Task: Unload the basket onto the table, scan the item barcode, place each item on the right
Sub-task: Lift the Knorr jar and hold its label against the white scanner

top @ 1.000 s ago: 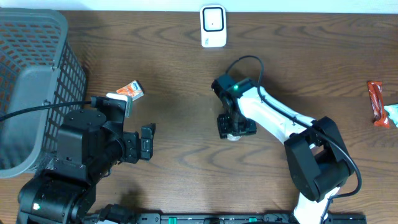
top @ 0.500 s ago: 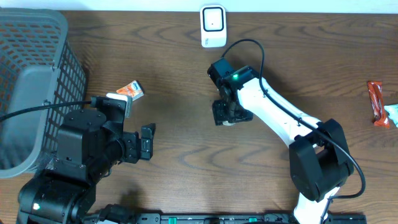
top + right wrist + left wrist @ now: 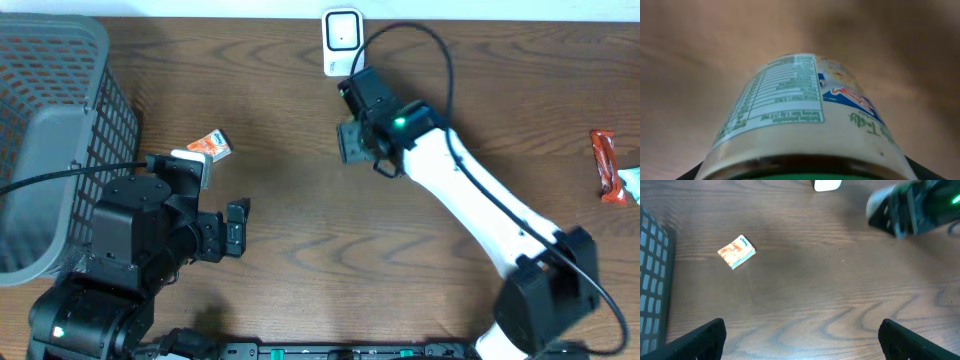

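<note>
So from my seat at the remote station: the right gripper [image 3: 353,140] sits in the upper middle of the overhead frame, just below and a touch right of the white scanner [image 3: 342,42] that stands at the top edge of the worktop [image 3: 300,260]. It's partly closed around the bottle [image 3: 800,115], which fills the lower half of the right wrist view. I can read a nutrition-style table on the left of the label and some red and blue print on the right, with a green band right at the bottom edge. The dark bits of the gripper only peek in at the lower corners, and behind the bottle there's just blurry wood. From overhead I can't really make out the bottle under the gripper. The left gripper [image 3: 235,228] is lower left in the overhead view, wide open with nothing in it; in its wrist view both fingers [image 3: 697,340] sit at the bottom corners over bare wood. A small orange packet [image 3: 210,146] lies flat on the worktop left of centre, near the grey mesh basket [image 3: 60,60] in the upper left corner. A red wrapper [image 3: 603,165] sits way over at the right edge.
</note>
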Tool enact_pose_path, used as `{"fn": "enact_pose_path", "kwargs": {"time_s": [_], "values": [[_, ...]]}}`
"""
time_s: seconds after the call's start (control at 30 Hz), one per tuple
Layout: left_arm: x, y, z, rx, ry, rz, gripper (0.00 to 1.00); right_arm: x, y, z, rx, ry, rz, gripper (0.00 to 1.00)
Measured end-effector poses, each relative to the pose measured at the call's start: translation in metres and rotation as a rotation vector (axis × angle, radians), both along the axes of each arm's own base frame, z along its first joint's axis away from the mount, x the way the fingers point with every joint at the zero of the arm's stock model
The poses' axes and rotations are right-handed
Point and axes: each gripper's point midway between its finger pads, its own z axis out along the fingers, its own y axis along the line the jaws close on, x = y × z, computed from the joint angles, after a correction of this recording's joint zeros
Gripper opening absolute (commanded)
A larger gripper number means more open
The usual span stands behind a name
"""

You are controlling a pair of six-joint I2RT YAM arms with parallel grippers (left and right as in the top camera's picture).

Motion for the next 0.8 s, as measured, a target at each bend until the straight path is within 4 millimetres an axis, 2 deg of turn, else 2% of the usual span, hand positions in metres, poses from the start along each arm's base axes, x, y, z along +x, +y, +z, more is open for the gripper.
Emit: {"fn": "enact_pose_path", "kwargs": {"time_s": [0.03,0.13,0.43,0.57,0.8], "values": [[0.000,0.000,0.000,0.000,-0.001,0.000,0.98,0.008,0.001,0.014,0.012,-0.061,0.003,0.54],[0.000,0.000,0.000,0.000,-0.001,0.000,0.98,0.022,0.002,0.033,0.015,-0.157,-0.002,0.54],[0.000,0.000,0.000,0.000,0.000,0.000,0.98,0.071,0.014,0.068,0.042,-0.458,0.004,0.58],[0.000,0.000,0.000,0.000,-0.001,0.000,0.98,0.087,0.016,0.070,0.073,-0.587,0.003,0.59],[0.000,0.000,0.000,0.000,0.000,0.000,0.98,0.118,-0.003,0.055,0.051,-0.724,-0.020,0.60]]}}
